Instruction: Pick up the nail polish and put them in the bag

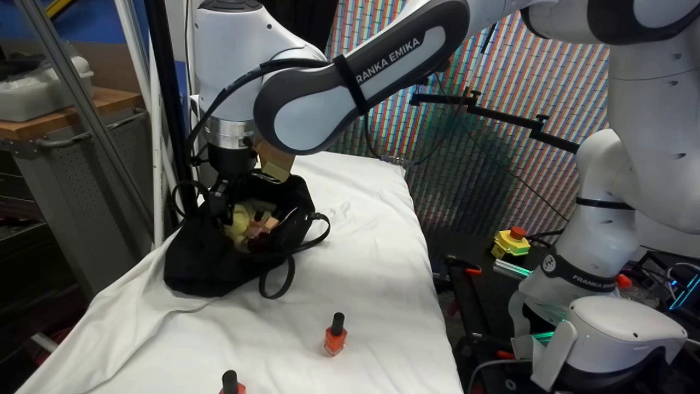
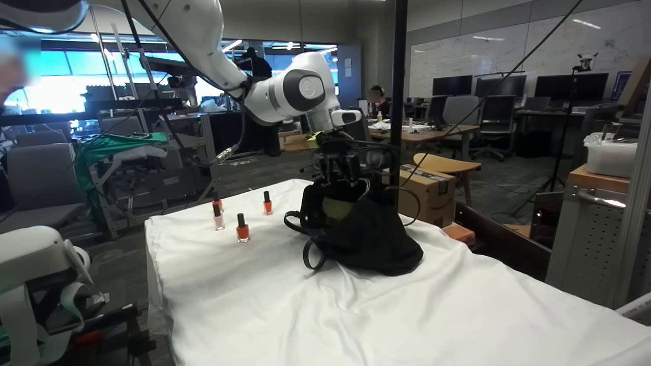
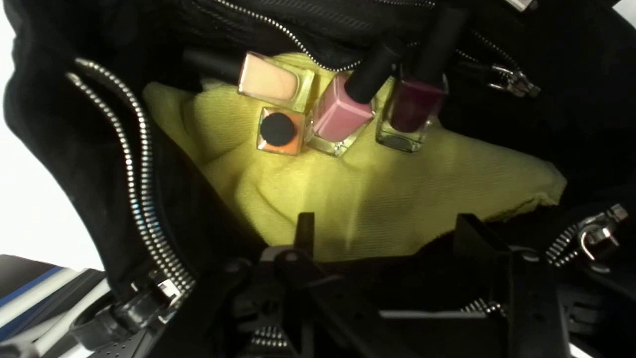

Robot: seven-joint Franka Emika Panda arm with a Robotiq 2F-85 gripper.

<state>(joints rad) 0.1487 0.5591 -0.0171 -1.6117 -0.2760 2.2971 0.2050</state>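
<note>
White cloth-draped bench (image 2: 239, 310): rumpled; in an exterior view all of my job sits along its far half.
Still out: four stand upright, left to right: a red glass polish bottle with a black cap (image 2: 217, 205), partly hidden; a pale pink glass polish bottle with a black cap (image 2: 218, 221), just in front of it; an orange-red glass polish bottle with a black cap (image 2: 242, 232); a scarlet glass polish bottle with a black cap (image 2: 267, 207).
Soft black fabric handbag with looped straps (image 2: 371, 239): right of those, mouth gaping.
Already bagged: my wrist view gives me four, left to right: a peach rectangular bottle (image 3: 269, 79), on its side; an orange square bottle (image 3: 295, 135), cap toward the camera; a pink square-shouldered bottle (image 3: 343, 117); a dark maroon bottle (image 3: 415, 107). All rest on yellow ribbed fabric (image 3: 318, 194).
Polish tally: I judge it about half done, unless deeper folds hide more.
Black two-fingered pincer (image 3: 387, 238): over the handbag's mouth, jaws spread wide, nothing held, no bottle against the fingers. Whether it brushes the handbag's edge, I can't tell.
</note>
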